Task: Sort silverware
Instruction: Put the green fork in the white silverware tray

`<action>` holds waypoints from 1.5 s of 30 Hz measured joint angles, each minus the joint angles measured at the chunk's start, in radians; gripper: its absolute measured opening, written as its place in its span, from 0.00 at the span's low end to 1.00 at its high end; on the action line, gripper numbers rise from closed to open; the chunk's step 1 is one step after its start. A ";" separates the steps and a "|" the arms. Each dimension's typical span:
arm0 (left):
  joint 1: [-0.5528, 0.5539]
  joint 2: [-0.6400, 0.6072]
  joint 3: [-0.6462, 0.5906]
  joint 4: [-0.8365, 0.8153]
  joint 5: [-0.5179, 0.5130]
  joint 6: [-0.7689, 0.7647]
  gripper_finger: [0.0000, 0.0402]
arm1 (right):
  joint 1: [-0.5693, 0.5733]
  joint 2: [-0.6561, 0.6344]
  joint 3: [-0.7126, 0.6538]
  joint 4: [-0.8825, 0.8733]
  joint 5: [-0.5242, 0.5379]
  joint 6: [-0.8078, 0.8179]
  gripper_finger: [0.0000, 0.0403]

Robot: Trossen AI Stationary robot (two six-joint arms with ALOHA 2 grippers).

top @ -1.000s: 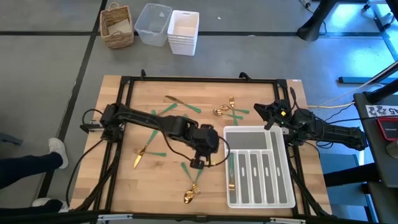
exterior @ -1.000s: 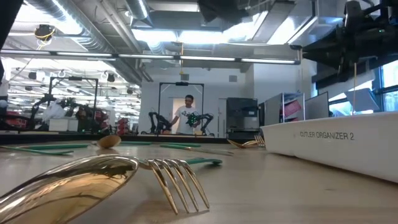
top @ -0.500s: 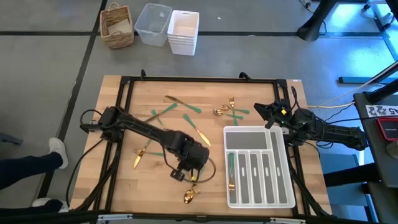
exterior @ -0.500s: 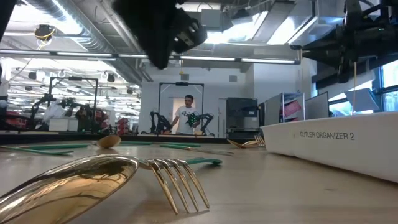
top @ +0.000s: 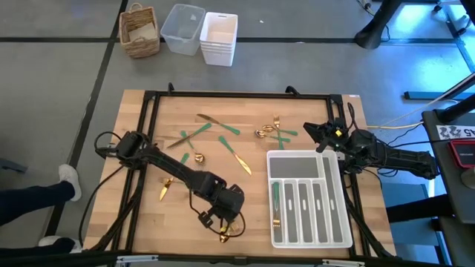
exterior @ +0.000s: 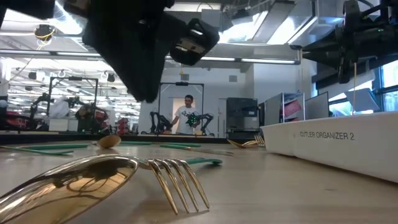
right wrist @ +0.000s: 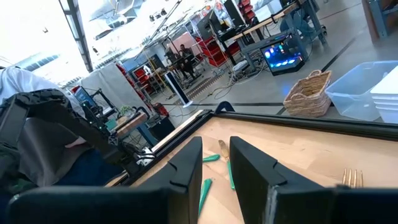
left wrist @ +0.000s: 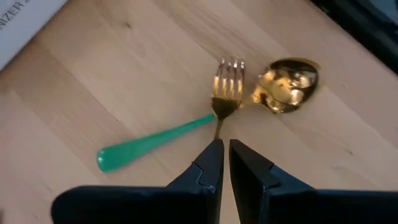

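Gold silverware with green handles lies scattered on the wooden table. A fork point(left wrist: 214, 109) and a spoon point(left wrist: 286, 84) lie crossed near the table's front edge point(top: 226, 233), heads toward the low camera point(exterior: 124, 177). My left gripper point(left wrist: 224, 149) hangs just above the fork's neck, pointing steeply down, its fingers shut with nothing between them point(top: 223, 221). One piece point(top: 275, 204) lies in the left compartment of the white tray point(top: 335, 222). My right gripper point(top: 315, 133) waits open at the tray's far right corner point(right wrist: 216, 146).
More silverware lies at the far middle point(top: 210, 119), near the tray's far edge point(top: 271, 130), mid-table point(top: 239, 159) and at the left point(top: 165, 187). A wicker basket point(top: 141, 31) and two bins point(top: 200, 31) stand on the floor beyond. A person point(exterior: 188, 115) stands far behind.
My left gripper has swung from beside the tray's left wall toward the table's near edge and a little left. It has come down and rolled about its own line, and now stands over the fork and spoon. In the low view it has dropped in from the top.
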 joint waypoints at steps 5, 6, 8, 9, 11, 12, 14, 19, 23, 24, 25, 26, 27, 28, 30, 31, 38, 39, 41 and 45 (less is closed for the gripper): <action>-0.002 0.001 -0.036 0.028 -0.010 -0.029 0.09 | 0.000 0.000 0.000 0.000 0.000 0.000 0.21; -0.002 0.002 -0.043 0.032 -0.010 -0.044 0.11 | 0.000 0.000 0.000 0.000 0.000 0.000 0.21; -0.002 0.002 -0.053 0.034 -0.010 -0.050 0.16 | 0.000 0.000 0.000 0.000 0.000 0.000 0.21; -0.002 0.002 -0.059 0.037 -0.010 -0.049 0.19 | 0.000 0.000 0.000 0.000 0.000 0.000 0.21; -0.002 0.004 -0.069 0.048 -0.010 -0.045 0.23 | 0.000 0.000 0.000 0.000 0.000 0.000 0.21; -0.002 0.005 -0.073 0.054 -0.010 -0.045 0.25 | 0.000 0.000 0.000 0.000 -0.001 0.000 0.21; -0.002 0.009 -0.083 0.092 -0.011 -0.046 0.27 | 0.000 0.000 0.000 0.000 -0.001 0.001 0.21; -0.002 0.020 -0.104 0.154 -0.016 -0.045 0.29 | 0.000 0.000 0.000 -0.001 -0.001 0.001 0.21; -0.002 0.021 -0.118 0.170 -0.018 -0.026 0.27 | 0.000 0.000 0.000 -0.006 -0.001 0.001 0.21; -0.002 0.021 -0.122 0.167 -0.017 -0.018 0.27 | 0.000 0.000 0.000 -0.006 -0.001 0.001 0.21; -0.002 0.021 -0.126 0.166 -0.018 -0.011 0.26 | 0.000 0.000 0.000 -0.006 -0.001 0.001 0.21; -0.002 0.021 -0.130 0.172 -0.018 -0.006 0.26 | 0.000 0.000 0.000 -0.006 -0.001 0.000 0.21; -0.002 0.021 -0.135 0.180 -0.018 0.001 0.25 | 0.000 0.000 0.000 -0.007 -0.001 0.001 0.21; -0.002 0.021 -0.140 0.187 -0.017 0.001 0.25 | 0.000 0.000 0.000 -0.007 -0.001 0.001 0.21; -0.002 0.021 -0.155 0.206 -0.018 0.002 0.25 | 0.000 0.000 0.000 -0.007 -0.001 0.001 0.21; -0.002 0.021 -0.165 0.223 -0.018 0.002 0.25 | 0.000 0.000 0.000 -0.007 -0.001 0.000 0.21; -0.002 0.021 -0.198 0.265 -0.058 0.012 0.25 | 0.000 0.000 0.000 -0.007 -0.001 0.000 0.21; -0.002 0.020 -0.198 0.267 -0.064 0.027 0.25 | 0.000 0.000 0.000 -0.007 -0.001 0.000 0.21; -0.002 0.020 -0.198 0.268 -0.068 0.053 0.25 | 0.000 0.000 0.000 -0.007 -0.001 0.000 0.21; -0.002 0.034 -0.198 0.269 -0.067 0.059 0.25 | 0.000 0.000 0.000 -0.007 -0.001 0.000 0.21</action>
